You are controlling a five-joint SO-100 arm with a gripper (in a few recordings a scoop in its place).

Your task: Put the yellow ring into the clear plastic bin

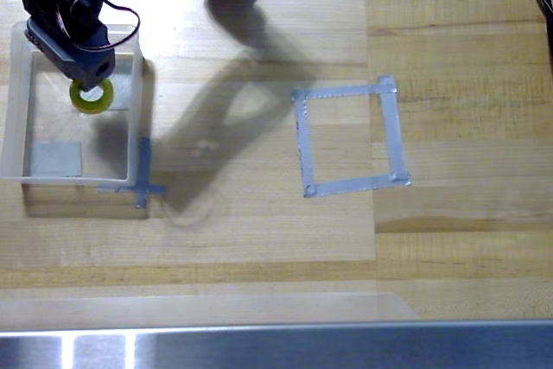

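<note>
One ring (92, 98) hung directly under our hand (89, 84), over the bin (12, 110); whether the hand gripped it, we couldn't tell.

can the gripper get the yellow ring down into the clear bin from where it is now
Probably yes: the gripper sits over the clear plastic bin with the yellow ring at its tip, and nothing blocks the open top.

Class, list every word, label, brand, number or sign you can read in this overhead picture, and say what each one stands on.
None: no readable text stands on the clear plastic bin, the yellow ring, the hand, the grey tape square or the wooden table.
</note>
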